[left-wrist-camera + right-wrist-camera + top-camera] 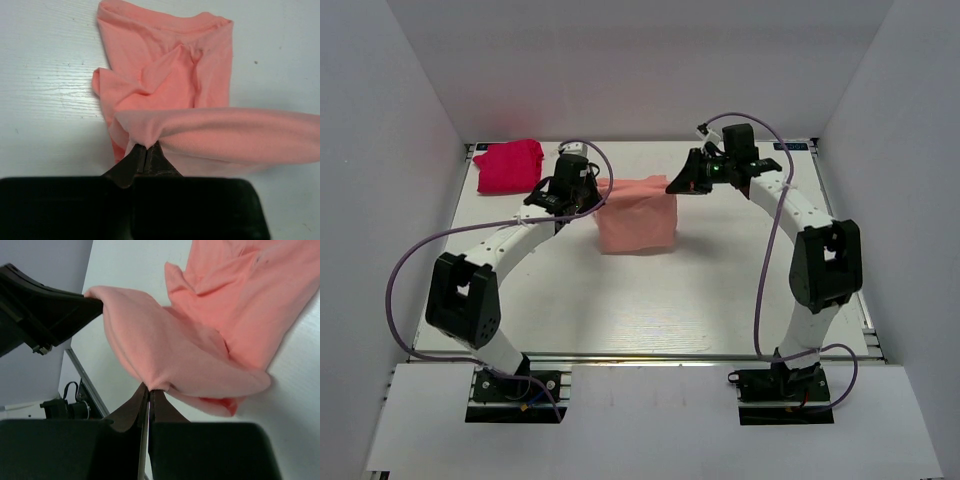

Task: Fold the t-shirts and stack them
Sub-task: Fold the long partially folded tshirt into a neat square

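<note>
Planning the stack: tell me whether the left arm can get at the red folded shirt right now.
Probably not: the left claw is shut on an edge of the pink shirt. The red folded shirt lies near that arm, bare table between, so once freed it likely could.

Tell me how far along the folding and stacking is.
Done: the red shirt lies bundled at far left. In hand: both arms' jaws are shut on an edge of the pink shirt, holding it stretched above the rest. Left: finishing that fold and stacking.
</note>
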